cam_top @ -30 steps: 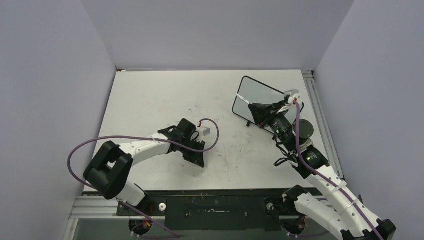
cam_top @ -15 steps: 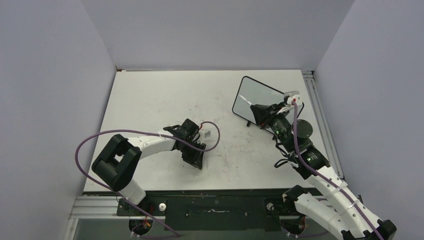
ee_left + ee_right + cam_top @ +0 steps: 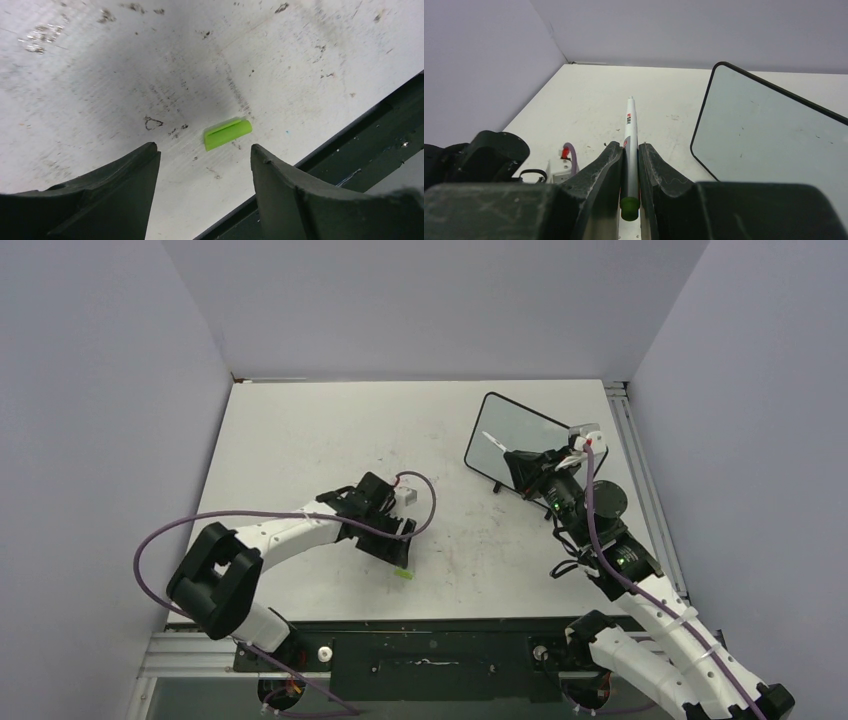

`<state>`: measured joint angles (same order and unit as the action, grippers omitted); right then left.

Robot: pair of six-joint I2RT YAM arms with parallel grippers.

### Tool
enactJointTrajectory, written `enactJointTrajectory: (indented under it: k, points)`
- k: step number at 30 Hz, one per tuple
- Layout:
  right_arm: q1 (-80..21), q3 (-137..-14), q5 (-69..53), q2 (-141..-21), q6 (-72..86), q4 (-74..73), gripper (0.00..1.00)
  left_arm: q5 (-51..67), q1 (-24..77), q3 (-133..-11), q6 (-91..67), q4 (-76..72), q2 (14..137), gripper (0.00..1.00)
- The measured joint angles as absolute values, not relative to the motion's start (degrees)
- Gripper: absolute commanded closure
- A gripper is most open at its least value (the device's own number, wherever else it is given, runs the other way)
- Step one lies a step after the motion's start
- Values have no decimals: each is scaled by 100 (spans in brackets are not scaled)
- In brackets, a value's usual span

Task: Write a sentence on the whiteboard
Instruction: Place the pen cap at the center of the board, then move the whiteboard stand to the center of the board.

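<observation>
small whiteboard [image 3: 774, 125], glossy grey face, thin black frame, rounded corners

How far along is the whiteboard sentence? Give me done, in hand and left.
Done: the small bright green plastic cap lies loose on the scuffed white table, below the open left gripper. In hand: the right gripper is shut on the slim white marker pen, close to the black-framed glossy whiteboard. Left: all the writing; the board's face shows no green words.
</observation>
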<state>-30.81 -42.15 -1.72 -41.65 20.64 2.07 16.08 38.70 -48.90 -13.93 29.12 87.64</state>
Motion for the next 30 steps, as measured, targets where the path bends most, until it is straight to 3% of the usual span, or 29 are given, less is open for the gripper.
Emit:
enactJointTrajectory:
  k: [10,22,30]
  points:
    - [-3081,-4622,123,-4198,1946,145,95,384,4392,-5164,-2086,1619,7990,32]
    - [-3081,-5124,1164,-4353,1946,-145,95,-626,5048,-6720,-2502,-381,10287,36]
    - [-3083,-5124,1396,-4250,1914,-191,95,-731,5063,-7808,-2567,-714,11627,43]
